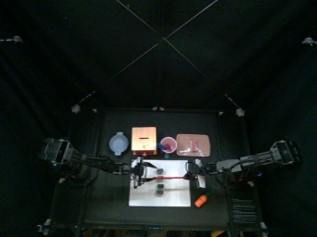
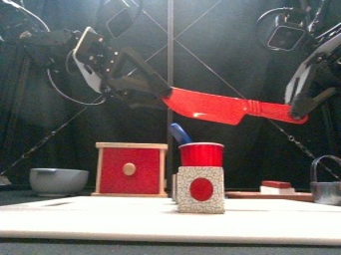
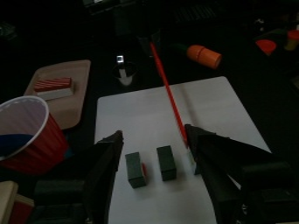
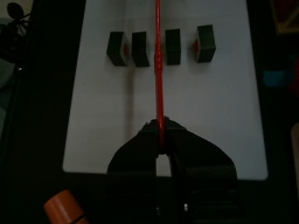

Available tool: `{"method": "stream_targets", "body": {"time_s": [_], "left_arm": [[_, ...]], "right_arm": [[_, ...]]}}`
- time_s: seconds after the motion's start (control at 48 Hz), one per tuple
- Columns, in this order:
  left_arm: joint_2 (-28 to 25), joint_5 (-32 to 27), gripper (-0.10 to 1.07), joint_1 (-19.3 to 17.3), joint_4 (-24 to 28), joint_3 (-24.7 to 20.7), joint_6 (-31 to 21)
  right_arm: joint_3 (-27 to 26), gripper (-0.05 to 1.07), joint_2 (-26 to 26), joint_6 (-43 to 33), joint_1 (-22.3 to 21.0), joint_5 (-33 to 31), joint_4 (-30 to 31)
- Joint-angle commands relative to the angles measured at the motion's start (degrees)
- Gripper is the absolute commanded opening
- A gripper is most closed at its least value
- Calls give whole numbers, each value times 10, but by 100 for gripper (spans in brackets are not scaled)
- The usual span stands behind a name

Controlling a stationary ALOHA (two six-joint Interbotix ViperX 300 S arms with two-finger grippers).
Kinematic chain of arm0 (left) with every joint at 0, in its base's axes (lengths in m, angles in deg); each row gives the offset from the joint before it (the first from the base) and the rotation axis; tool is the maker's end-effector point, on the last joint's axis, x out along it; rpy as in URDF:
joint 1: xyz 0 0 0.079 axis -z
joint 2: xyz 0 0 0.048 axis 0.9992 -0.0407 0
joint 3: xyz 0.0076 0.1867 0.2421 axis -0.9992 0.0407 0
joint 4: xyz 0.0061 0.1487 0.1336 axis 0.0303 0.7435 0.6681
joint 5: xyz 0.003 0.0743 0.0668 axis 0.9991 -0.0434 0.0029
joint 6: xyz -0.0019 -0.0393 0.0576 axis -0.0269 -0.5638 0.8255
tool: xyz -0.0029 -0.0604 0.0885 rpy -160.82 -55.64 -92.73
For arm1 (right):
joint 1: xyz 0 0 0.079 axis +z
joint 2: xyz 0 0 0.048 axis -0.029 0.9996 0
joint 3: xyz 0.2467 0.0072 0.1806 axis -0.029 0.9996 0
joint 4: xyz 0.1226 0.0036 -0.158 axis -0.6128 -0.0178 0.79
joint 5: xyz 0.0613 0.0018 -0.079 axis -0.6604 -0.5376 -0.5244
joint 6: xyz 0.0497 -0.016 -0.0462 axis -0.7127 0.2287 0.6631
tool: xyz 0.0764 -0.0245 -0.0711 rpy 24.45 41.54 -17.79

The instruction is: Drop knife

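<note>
A red knife (image 2: 220, 106) hangs level above the table, its handle in my right gripper (image 2: 301, 106), which is shut on it. In the right wrist view the knife (image 4: 158, 61) runs edge-on as a thin red line straight out from the shut jaws, over a row of dark slotted blocks (image 4: 158, 46). My left gripper (image 2: 151, 84) is at the blade's tip end. In the left wrist view its jaws stand open, the knife's end (image 3: 170, 96) against the right-hand one. Below the knife lie two of the blocks (image 3: 149, 166).
A white board (image 3: 222, 105) lies under the blocks. A red cup (image 2: 201, 155) stands behind a speckled block (image 2: 200, 190) with a red dot. A red wood-framed box (image 2: 131, 167) and a grey bowl (image 2: 58, 180) are at the left. An orange cylinder (image 3: 205, 56) lies off the board.
</note>
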Motion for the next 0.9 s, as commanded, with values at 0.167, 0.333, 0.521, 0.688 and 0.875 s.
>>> {"method": "stream_targets", "body": {"time_s": [0.167, 0.333, 0.521, 0.688, 0.875], "left_arm": [[28, 32, 91, 10, -7, 14, 1], [33, 36, 91, 16, -9, 18, 1], [28, 39, 91, 21, -17, 20, 2], [18, 41, 91, 20, -17, 20, 2], [13, 44, 91, 20, -17, 19, 2]], "right_arm": [[3, 33, -34, 0, 3, -46, -89], [1, 34, -50, -15, 4, -99, -165], [-8, 34, -81, -131, 3, -190, -196], [-19, 34, -108, -321, -23, -299, -187], [-22, 34, -129, -553, -30, -342, -90]]}}
